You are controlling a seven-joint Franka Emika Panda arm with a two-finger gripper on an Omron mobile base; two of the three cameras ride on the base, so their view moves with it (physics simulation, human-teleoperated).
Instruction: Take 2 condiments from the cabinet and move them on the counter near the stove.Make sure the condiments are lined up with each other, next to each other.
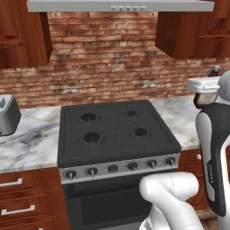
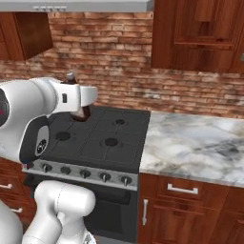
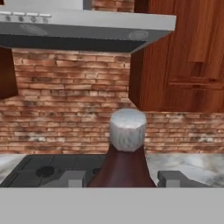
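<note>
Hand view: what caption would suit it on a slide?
Gripper holding a maroon bottle in front of the stove.

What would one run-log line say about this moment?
tool: shut on maroon bottle | bottle: upright, carried in the air | ahead: stove | counter: no bottles placed yet

Marble counter [image 1: 31, 134] – stove [image 1: 114, 130], toaster [image 1: 6, 114]

Kitchen surfaces: glass, stone, metal, wood, brick

Dark maroon glossy bottle [image 3: 124, 168] with a dull grey cap; veined polished marble counter [image 2: 190, 143]; matt black stove [image 1: 114, 130] (brushed silver knob strip); reddish-brown grained cabinet [image 3: 183, 57]; rough brick wall [image 1: 108, 58]; smooth metal hood [image 3: 83, 28].
</note>
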